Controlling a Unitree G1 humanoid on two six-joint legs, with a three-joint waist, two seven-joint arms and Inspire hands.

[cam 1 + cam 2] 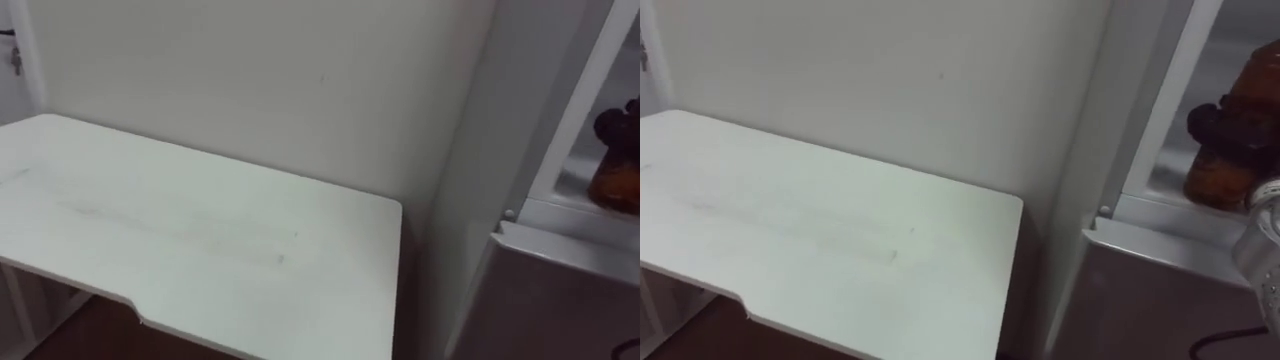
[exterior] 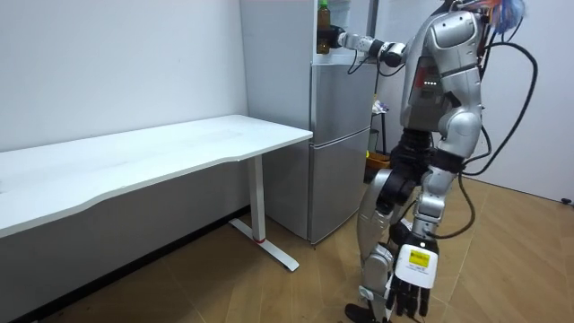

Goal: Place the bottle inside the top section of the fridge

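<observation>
At upper fridge [image 2: 352,20] | right hand [image 2: 336,39] curled round bottle [image 1: 1225,175] (edge-cropped) | left hand [image 2: 408,289] hangs relaxed

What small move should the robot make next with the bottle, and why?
Probably lower the bottle onto the shelf and open the right hand. That hand is curled round the bottle, which is inside the open upper fridge; whether its base rests on the shelf cannot be told. The left hand hangs idle.
</observation>
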